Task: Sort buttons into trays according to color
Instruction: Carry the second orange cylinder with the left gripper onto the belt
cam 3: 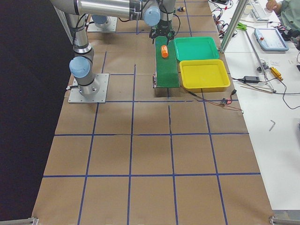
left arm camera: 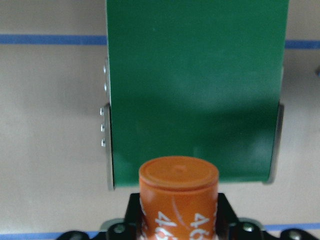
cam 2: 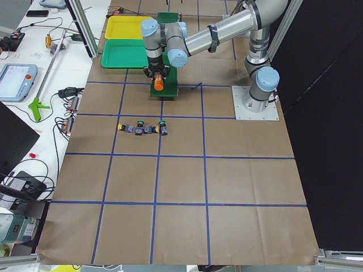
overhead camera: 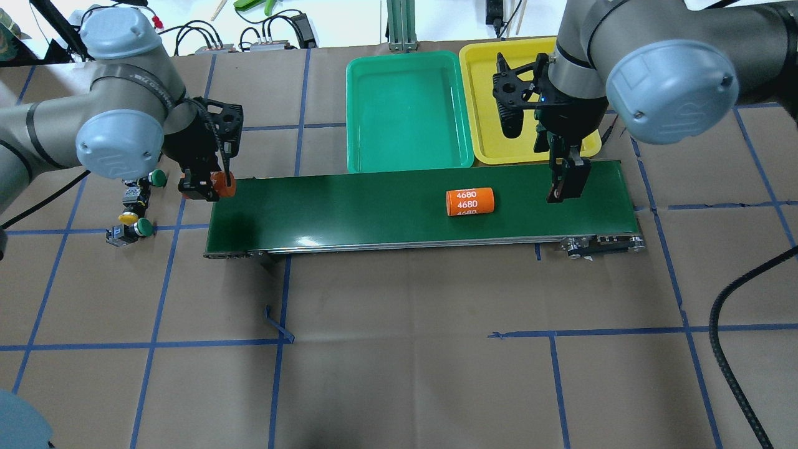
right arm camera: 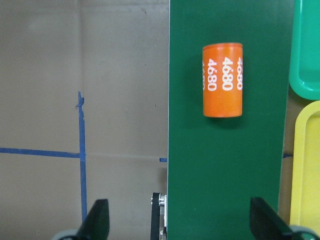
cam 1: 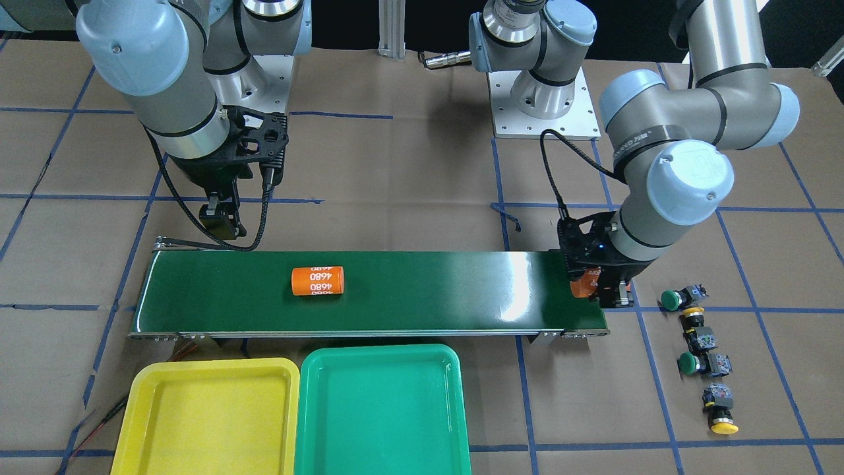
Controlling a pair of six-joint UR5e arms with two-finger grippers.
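Note:
Four buttons lie in a row on the paper past the belt's end: a green one (cam 1: pixel 672 300), a yellow one (cam 1: pixel 692 313), a green one (cam 1: pixel 689 363) and a yellow one (cam 1: pixel 723 426). The row also shows in the overhead view (overhead camera: pixel 144 227). The yellow tray (cam 1: pixel 208 415) and the green tray (cam 1: pixel 382 409) are side by side, both empty. My left gripper (cam 1: pixel 595 288) is shut on an orange "4680" cylinder (left arm camera: pixel 178 195) at the belt's end, near the buttons. My right gripper (overhead camera: pixel 564 185) hangs open and empty above the belt's other end.
A long dark-green conveyor belt (cam 1: pixel 428 290) lies between the arms and the trays. A second orange "4680" cylinder (cam 1: pixel 318 281) lies on it, nearer my right gripper. Blue tape lines cross the brown paper. Cables run by the yellow tray.

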